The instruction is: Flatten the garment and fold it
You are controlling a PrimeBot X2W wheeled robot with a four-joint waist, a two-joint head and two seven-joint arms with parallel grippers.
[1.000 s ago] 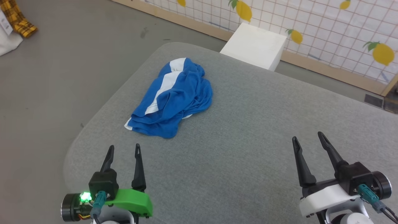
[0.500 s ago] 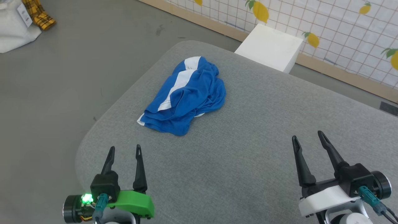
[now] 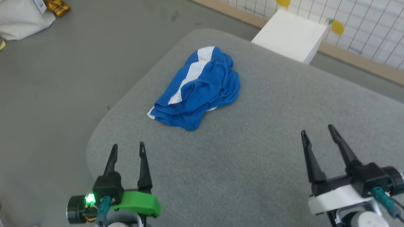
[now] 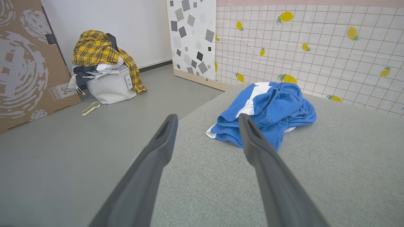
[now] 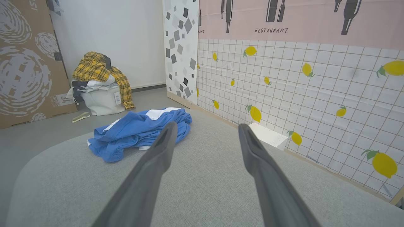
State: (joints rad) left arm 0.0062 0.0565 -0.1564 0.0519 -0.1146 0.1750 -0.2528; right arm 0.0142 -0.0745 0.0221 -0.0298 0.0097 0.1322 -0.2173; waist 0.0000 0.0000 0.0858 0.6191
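The garment [image 3: 202, 88] is a crumpled royal-blue heap with white stripe panels, lying on the far left part of the grey padded table [image 3: 252, 157]. It also appears in the left wrist view as the garment [image 4: 268, 110], just beyond my right finger, and in the right wrist view as the garment [image 5: 135, 132], to the left. My left gripper [image 3: 127, 148] hovers open over the table's near left corner, well short of the cloth. My right gripper [image 3: 317, 130] stands open at the near right, with nothing between its fingers.
A white box [image 3: 290, 34] stands on the floor beyond the table's far edge, against a lemon-patterned wall [image 5: 300, 82]. A white bag with yellow plaid clothes [image 4: 101, 69] and a cardboard panel [image 4: 28, 63] sit on the grey floor to the left.
The camera has shifted, so the whole scene slid right and part of the wall moved up out of frame. The garment lies unchanged and both grippers stay open.
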